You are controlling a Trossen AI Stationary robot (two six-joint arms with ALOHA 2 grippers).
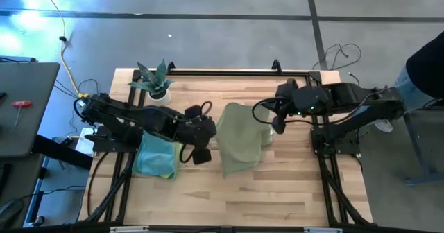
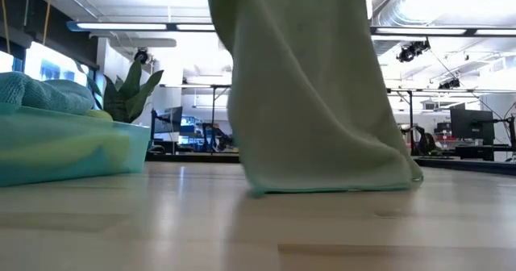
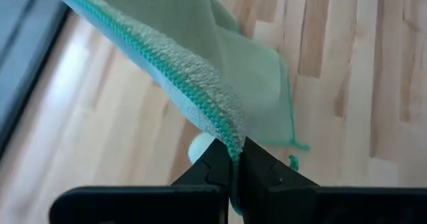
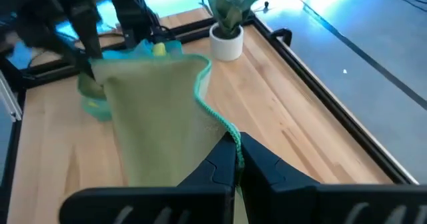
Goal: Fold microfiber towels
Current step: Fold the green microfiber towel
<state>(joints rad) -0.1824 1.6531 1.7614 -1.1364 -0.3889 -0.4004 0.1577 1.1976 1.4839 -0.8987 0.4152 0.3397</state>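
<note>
A pale green microfiber towel with a teal stitched hem hangs between my two grippers over the middle of the table. Its lower hem touches the wood. My left gripper is shut on the towel's left side. My right gripper is shut on its right side. A stack of teal, blue and yellow towels lies under the left arm and shows at the left of the low view. My left gripper pinches the towel's teal stitched edge between its two fingers, slanting down at it from the table's left. The cloth rises away from the fingers and hangs down beyond them. My right gripper pinches the stitched edge at a corner between its two fingers, slanting down from the table's right. The towel spreads from there toward the left arm, and its bottom hem lies on the table.
A small potted plant in a white pot stands at the far left of the table, also in the right wrist view. A black frame rail runs along the far edge. Bare wood lies near the front edge.
</note>
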